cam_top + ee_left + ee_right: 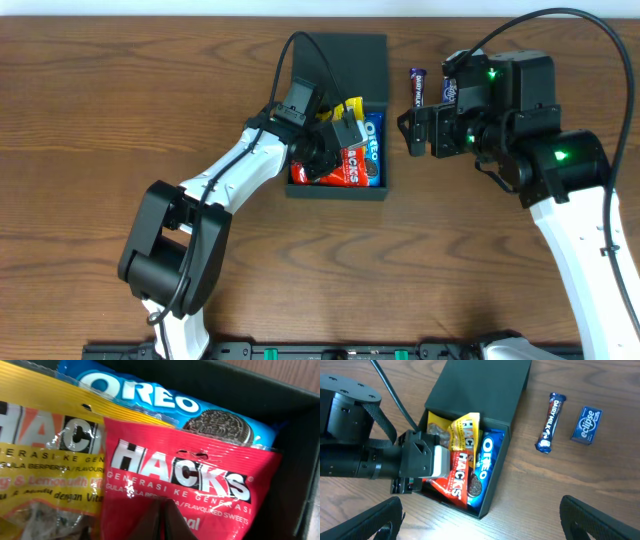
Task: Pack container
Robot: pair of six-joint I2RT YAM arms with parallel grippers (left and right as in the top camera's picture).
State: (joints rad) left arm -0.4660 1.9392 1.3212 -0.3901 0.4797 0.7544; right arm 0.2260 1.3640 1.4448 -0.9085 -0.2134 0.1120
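The container (336, 193) is a dark box with its lid (340, 60) open flat at the back. It also shows in the right wrist view (485, 385). Inside lie a blue Oreo packet (372, 150) (165, 397) (482, 460), a yellow Hacks packet (350, 105) (45, 445) (465, 427) and a red Hacks packet (350, 168) (190, 470) (455, 477). My left gripper (335, 150) (162, 520) (427, 462) is down in the box with its fingers at the red Hacks packet. My right gripper (412, 132) (485, 527) is open and empty, above the table right of the box.
A Dairy Milk bar (416, 85) (551, 422) and a blue Eclipse packet (449, 90) (586, 425) lie on the wooden table right of the lid, close to my right arm. The box wall (295, 460) stands right of the packets.
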